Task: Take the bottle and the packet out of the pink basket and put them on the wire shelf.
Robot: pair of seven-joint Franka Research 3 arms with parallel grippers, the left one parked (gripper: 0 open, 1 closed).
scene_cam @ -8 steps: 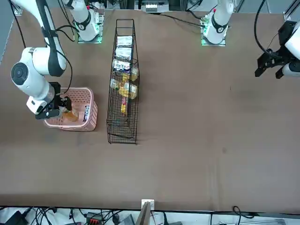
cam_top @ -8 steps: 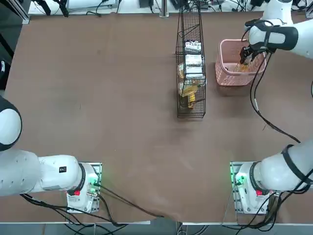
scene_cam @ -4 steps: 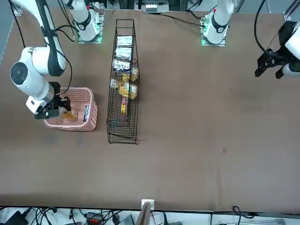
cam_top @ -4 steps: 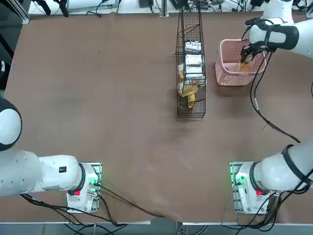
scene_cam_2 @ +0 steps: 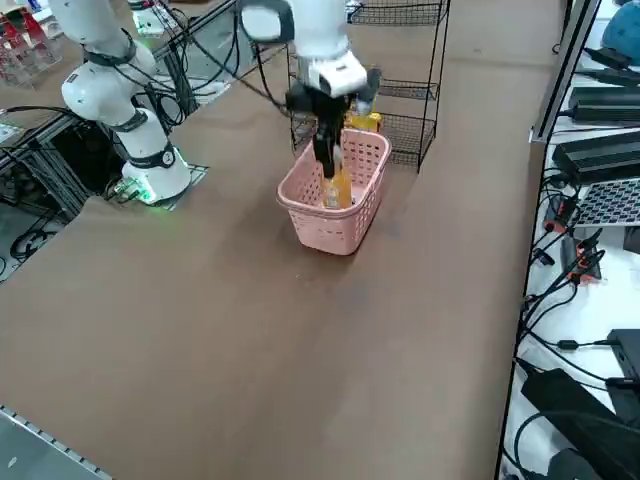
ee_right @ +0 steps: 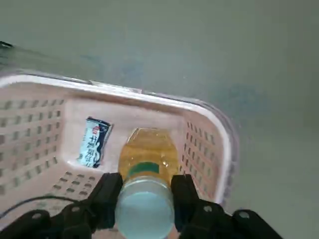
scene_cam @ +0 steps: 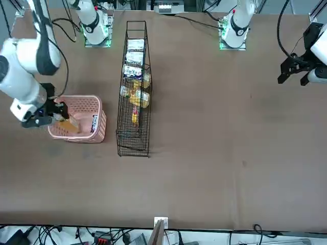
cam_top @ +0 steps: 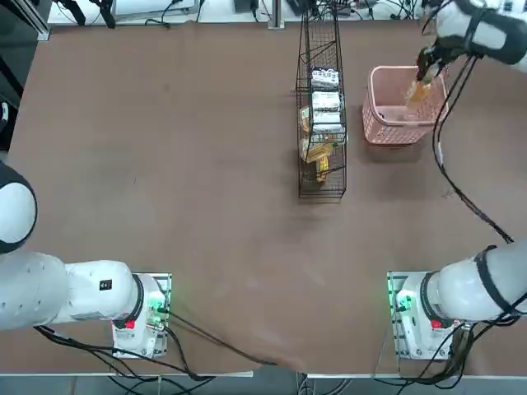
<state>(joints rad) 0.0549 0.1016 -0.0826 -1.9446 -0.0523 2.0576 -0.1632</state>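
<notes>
My right gripper [ee_right: 144, 196] is shut on the neck of the bottle [ee_right: 148, 159], just under its white cap. The bottle, clear with amber contents, hangs cap-up over the inside of the pink basket [ee_right: 164, 102]. From overhead the gripper [cam_top: 428, 64] is above the basket's [cam_top: 394, 136] far right part, with the bottle [cam_top: 417, 90] below it. The packet [ee_right: 93, 142], whitish with dark print, leans on the basket's inner wall; the front view shows the packet [scene_cam: 94, 122] on the side nearest the wire shelf [scene_cam: 134, 145]. The wire shelf [cam_top: 321, 191] stands left of the basket.
Several packets and yellow items [cam_top: 323, 115] fill the middle of the wire shelf; its near end is bare. A black cable [cam_top: 449, 177] trails from the right arm over the table right of the basket. In the right side view, the wire shelf [scene_cam_2: 400, 12] stands beyond the basket [scene_cam_2: 330, 225].
The right arm has risen with the bottle in its grip, lifting it from low in the basket. The basket and packet have not moved.
</notes>
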